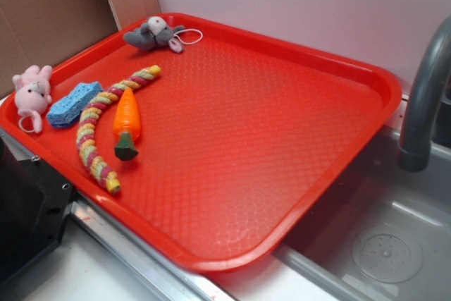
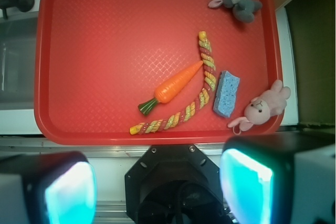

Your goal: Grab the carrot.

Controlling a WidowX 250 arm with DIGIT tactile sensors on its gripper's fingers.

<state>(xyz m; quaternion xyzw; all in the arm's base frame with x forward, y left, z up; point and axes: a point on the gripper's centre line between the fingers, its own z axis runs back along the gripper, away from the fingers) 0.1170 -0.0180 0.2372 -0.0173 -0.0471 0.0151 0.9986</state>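
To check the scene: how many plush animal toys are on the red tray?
2: a small grey plush mouse at one tray corner, a pink plush bunny beside the blue sponge. None seems hidden.

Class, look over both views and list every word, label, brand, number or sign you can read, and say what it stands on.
None: no readable text shows in either view.
The red tray bears only a moulded diamond texture, no lettering.
The carrot, twisted rope, blue sponge, pink plush bunny and grey plush animal carry no visible tags or print.
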